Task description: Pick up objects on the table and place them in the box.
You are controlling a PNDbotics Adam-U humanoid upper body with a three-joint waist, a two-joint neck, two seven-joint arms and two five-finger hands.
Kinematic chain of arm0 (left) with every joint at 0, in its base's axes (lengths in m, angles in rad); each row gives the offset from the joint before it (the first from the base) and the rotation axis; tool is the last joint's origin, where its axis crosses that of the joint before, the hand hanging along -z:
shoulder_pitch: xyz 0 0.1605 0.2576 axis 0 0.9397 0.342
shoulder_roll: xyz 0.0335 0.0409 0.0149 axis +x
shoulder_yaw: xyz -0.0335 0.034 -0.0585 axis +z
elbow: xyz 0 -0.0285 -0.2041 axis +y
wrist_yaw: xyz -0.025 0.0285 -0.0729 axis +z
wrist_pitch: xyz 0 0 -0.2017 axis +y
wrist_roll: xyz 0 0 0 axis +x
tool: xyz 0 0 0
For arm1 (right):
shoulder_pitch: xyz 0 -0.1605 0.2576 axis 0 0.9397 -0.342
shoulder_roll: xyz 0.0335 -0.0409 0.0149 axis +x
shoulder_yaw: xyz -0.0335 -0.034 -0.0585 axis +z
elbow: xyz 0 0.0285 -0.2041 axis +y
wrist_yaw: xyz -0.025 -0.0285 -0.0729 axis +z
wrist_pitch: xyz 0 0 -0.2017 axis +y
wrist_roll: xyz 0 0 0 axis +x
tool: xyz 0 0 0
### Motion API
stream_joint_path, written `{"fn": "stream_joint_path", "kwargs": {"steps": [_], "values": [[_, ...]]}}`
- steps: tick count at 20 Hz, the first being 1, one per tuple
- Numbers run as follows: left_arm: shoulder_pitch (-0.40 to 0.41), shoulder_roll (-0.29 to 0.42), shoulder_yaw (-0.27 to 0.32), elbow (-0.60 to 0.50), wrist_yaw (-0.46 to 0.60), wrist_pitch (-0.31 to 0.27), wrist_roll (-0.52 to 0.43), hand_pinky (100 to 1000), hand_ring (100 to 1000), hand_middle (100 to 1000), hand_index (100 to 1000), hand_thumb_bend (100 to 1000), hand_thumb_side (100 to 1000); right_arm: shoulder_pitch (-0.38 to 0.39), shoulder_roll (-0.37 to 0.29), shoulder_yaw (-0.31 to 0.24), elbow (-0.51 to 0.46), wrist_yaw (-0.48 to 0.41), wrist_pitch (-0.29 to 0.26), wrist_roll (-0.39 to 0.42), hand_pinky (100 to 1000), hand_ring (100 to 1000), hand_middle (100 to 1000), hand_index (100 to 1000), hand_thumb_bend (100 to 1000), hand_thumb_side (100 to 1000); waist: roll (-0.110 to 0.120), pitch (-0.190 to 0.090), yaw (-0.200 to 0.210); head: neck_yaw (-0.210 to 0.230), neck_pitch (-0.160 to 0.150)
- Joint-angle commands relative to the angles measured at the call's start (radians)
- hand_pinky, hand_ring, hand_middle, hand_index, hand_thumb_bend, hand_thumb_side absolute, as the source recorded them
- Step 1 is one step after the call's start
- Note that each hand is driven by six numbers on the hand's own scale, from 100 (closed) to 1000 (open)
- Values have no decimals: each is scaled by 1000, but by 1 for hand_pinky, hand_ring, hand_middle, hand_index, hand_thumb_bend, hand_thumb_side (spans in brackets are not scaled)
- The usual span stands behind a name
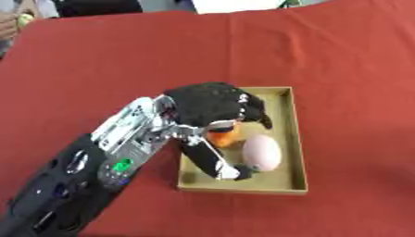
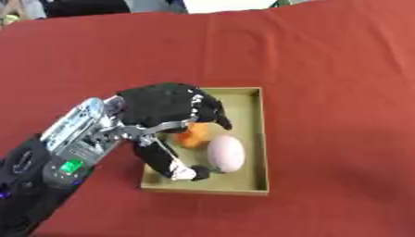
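One box (image 1: 297, 139) sits at centre frame, holding one pale egg (image 1: 262, 152) and one orange thing (image 1: 223, 138), which the left hand (image 1: 212, 105) hovers over with open fingers.

Table surface and far edge, seen from above.
A red cloth (image 1: 340, 55) is covering the whole table, lying smooth under even light; a white surface (image 1: 235, 5) is showing beyond its far edge.

Pink egg (image 1: 262, 152), orange thing (image 1: 223, 137), tan box (image 1: 298, 139)
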Motion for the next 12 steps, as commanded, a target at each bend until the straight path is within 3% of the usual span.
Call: {"fn": "stream_joint_path", "kwargs": {"steps": [1,4,6,7,12], "values": [[-7,4,50,-58,27,19,29,743,720,669,816,356,420,-1,-16,-9,-20,4,1,-7,637,860,554,740,255,817,-7,-23,3,-2,1],[3,8,108,-124,62,44,92,735,700,650,808,278,393,0,-18,-10,-20,6,-1,-9,638,860,556,741,256,816,-9,-25,6,-4,-2],[19,11,164,-177,124,65,164,743,694,639,811,130,342,1,-19,-10,-20,8,-2,-10,638,860,556,740,260,813,-9,-27,9,-9,-4],[29,13,191,-199,159,79,201,750,679,618,787,100,370,1,-19,-10,-20,9,-2,-10,639,859,557,741,260,812,-9,-28,12,-11,-4],[92,10,352,-224,340,140,452,772,663,604,769,100,501,-3,-31,-7,-20,12,-12,-6,643,860,562,746,225,804,-10,-30,28,-24,-4]]}}
